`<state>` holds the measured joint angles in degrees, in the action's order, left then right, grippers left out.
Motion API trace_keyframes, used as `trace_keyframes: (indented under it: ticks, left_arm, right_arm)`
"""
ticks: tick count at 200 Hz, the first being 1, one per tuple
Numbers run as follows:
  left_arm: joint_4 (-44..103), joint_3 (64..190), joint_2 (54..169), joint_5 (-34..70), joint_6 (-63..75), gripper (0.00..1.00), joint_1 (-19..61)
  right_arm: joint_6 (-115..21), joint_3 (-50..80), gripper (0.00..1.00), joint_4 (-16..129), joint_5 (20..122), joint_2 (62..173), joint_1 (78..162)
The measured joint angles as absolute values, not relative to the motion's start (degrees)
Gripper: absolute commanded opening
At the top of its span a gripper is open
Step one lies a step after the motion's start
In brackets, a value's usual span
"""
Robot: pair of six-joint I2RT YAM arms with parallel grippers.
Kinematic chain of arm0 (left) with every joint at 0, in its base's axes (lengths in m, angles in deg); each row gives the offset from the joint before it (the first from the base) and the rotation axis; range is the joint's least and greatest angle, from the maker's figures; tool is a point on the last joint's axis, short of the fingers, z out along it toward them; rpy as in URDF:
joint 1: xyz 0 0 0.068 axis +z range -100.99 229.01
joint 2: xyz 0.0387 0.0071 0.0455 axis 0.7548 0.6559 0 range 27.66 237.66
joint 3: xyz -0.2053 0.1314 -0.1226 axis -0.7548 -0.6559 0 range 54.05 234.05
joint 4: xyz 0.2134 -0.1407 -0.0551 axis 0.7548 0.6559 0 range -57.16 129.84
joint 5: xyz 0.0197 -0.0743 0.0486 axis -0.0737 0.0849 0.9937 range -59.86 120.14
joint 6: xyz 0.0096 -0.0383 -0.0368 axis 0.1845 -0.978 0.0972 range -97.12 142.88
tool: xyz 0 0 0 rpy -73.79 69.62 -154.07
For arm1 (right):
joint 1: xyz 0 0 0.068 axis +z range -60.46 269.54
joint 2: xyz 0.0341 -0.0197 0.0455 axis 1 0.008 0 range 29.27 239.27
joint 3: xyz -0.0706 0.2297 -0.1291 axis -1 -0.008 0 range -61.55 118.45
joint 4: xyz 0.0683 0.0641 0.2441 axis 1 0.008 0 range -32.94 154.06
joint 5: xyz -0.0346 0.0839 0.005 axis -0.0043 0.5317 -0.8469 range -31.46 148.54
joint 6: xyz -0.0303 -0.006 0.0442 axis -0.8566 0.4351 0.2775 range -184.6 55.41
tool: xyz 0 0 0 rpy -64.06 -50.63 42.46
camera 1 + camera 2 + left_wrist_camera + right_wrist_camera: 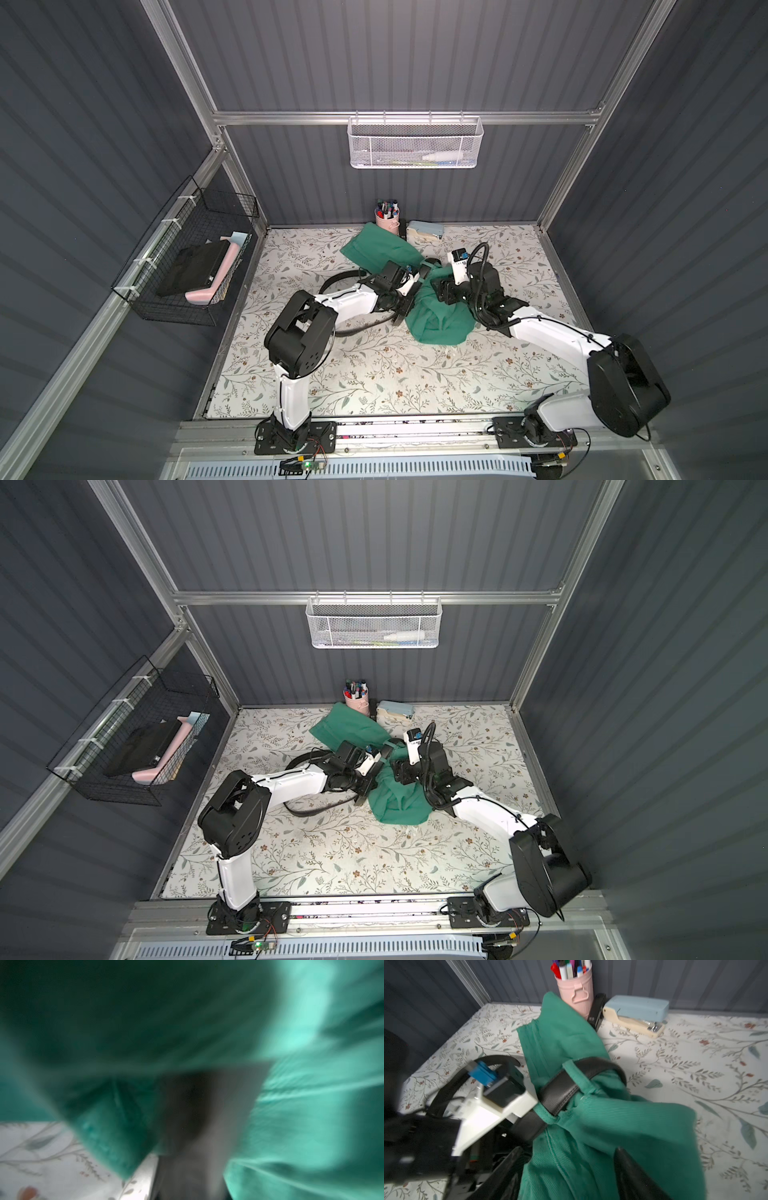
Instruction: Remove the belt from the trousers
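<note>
1. Green cloth first: the trousers (pixel 436 320) lie crumpled on the tabletop (pixel 374 374). One leg reaches up to the pink pen pot (pixel 387 222), and the bunched waist end lies on the side of that pot nearest my bases.
2. In the right wrist view the belt (pixel 560 1088) wraps that waist end. It runs under a belt loop (pixel 578 1076) and then under a second loop just beside it, so it is still threaded.
3. Both top views show a long run of the strap curving free on the tabletop. It runs out from the waist on my left arm's side, farther from the pot than the leg is.
4. My right pincer (pixel 569 1149) stands wide. A thick wad of trouser cloth lies beyond the empty gap between the fingers (pixel 633 1172). I take that as no hold on the garment yet.
5. My left pincer (pixel 404 309) sits at the edge of the waist bunch, where the free strap meets the cloth. Its wrist view is a green smear with a dim grey shape, perhaps the strap. I cannot tell whether the pincer is apart, together or clamped on anything.
6. I judge the task partway at best. The strap is not out, and at least two loops remain to clear. How many are already empty I cannot count. What is left is to draw the strap through those loops until it lies apart from the trousers.
</note>
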<state>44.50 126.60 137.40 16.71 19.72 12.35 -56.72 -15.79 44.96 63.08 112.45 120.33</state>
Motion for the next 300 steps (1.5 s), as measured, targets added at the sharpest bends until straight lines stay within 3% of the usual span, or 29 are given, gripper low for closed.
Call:
trace_keyframes:
  ticks: [56,131,200,300]
  left_arm:
    - [61.8,143.1,135.6,15.4,26.5,0.00,12.5]
    - [76.5,157.7,130.1,12.6,30.9,0.00,15.0]
    - [86.1,169.5,132.5,1.2,33.4,0.00,16.7]
    - [91.4,173.2,135.5,-13.2,35.4,0.00,16.8]
  right_arm:
    - [-51.7,-11.2,0.69,49.6,57.8,120.4,120.1]
    - [-44.9,-13.6,0.67,48.4,57.2,118.4,114.5]
    - [-60.8,-25.7,0.75,33.7,59.4,92.2,118.4]
    - [-75.6,-11.3,0.74,32.5,69.0,110.4,119.9]
